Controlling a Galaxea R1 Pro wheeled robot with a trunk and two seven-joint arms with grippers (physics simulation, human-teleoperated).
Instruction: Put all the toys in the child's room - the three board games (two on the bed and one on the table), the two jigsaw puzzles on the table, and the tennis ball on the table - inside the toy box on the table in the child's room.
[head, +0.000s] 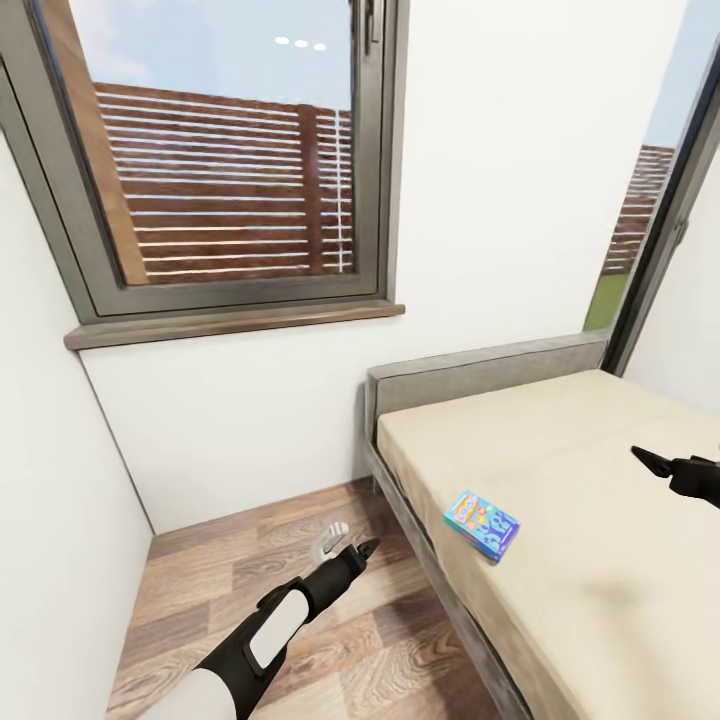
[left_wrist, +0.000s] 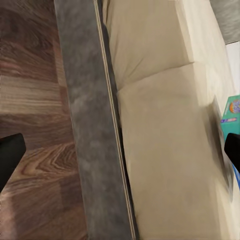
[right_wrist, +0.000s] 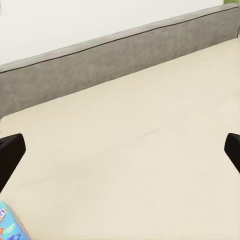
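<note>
- while the robot faces a corner of the white-walled room, its black-and-white left arm (head: 262, 630) reaches over the wood plank floor (head: 230, 560), and the left gripper (head: 347, 541) hangs above the boards just beside the bed's edge; in the left wrist view its two dark fingertips (left_wrist: 10, 157) sit far apart at opposite edges, so the jaws are spread with nothing between them.
- at the right edge of the head view, the black right gripper (head: 665, 466) hovers over the beige mattress (head: 590, 560); its fingertips (right_wrist: 9, 152) also stand wide apart (empty, nothing held).
- a flat blue-purple board game box (head: 481, 524) with orange and yellow print lies on the mattress near the bed's floor-side edge, between the two grippers and touching neither; a corner of it (right_wrist: 10, 226) shows in the right wrist view.
- the low bed has a dark grey frame (head: 440, 590) and a grey fabric headboard (head: 480, 375) against the white wall (head: 480, 200).
- beyond, a grey-framed window (head: 215, 165) with a wooden sill (head: 235, 322) looks onto a slatted brown fence.
</note>
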